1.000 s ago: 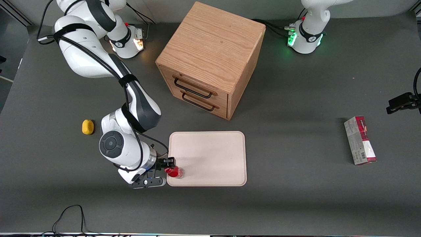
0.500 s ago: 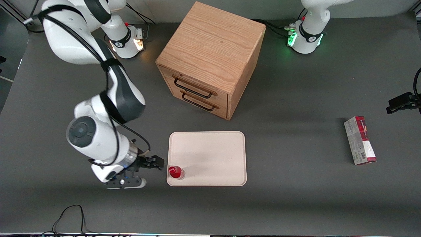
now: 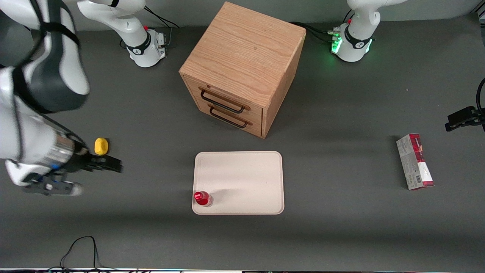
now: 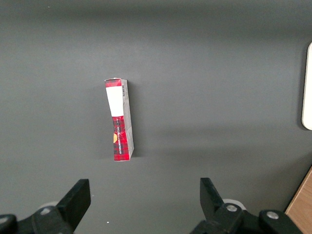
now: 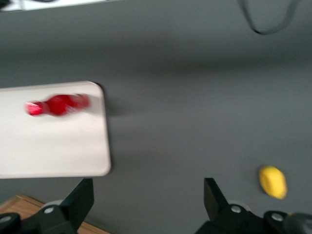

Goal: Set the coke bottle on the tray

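Observation:
The small red coke bottle (image 3: 202, 198) stands upright on the cream tray (image 3: 242, 178), in the tray's corner nearest the front camera and toward the working arm's end. In the right wrist view the bottle (image 5: 58, 105) shows on the tray (image 5: 53, 146). My right gripper (image 3: 113, 165) is open and empty. It is raised above the grey table, well clear of the tray toward the working arm's end, close to a yellow object (image 3: 100, 146). In the right wrist view the gripper (image 5: 146, 200) has nothing between its fingers.
A wooden two-drawer cabinet (image 3: 242, 68) stands farther from the front camera than the tray. A red-and-grey carton (image 3: 415, 162) lies toward the parked arm's end, also in the left wrist view (image 4: 120, 119). The yellow object also shows in the right wrist view (image 5: 272, 182). A black cable (image 3: 81, 248) lies near the table's front edge.
My gripper let go of the bottle, which stays standing on the tray. The arm then rose and swung away from the tray toward the working arm's end.

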`<state>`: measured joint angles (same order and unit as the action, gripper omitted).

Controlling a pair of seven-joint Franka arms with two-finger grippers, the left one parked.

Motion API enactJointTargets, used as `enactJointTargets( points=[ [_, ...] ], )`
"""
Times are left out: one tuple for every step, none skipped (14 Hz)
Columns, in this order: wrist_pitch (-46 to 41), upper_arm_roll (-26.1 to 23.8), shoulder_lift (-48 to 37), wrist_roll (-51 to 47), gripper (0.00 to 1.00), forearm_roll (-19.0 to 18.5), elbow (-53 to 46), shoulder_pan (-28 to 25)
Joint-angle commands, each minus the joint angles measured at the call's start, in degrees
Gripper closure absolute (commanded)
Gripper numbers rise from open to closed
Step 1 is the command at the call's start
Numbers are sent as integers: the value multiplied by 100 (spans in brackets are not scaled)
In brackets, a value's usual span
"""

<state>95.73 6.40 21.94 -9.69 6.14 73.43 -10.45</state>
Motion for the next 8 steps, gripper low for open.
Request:
enactJointTargets(
  points=[
    [209,378,-1286,344,0,89,1758,-89],
    [200,457,-1524,458,0,-7,1997,-97],
    [148,519,-1674,607,0,-243,2087,-97],
    [52,607,-1719,722,0,-367,2079,-97],
    [-106,625,-1737,732,0,-394,2026,-97],
    [-160,625,-1737,714,0,-403,1939,-89],
    [-186,634,-1737,705,0,-429,1912,-89],
    [-187,634,-1737,723,0,-499,1912,-89]
  ],
)
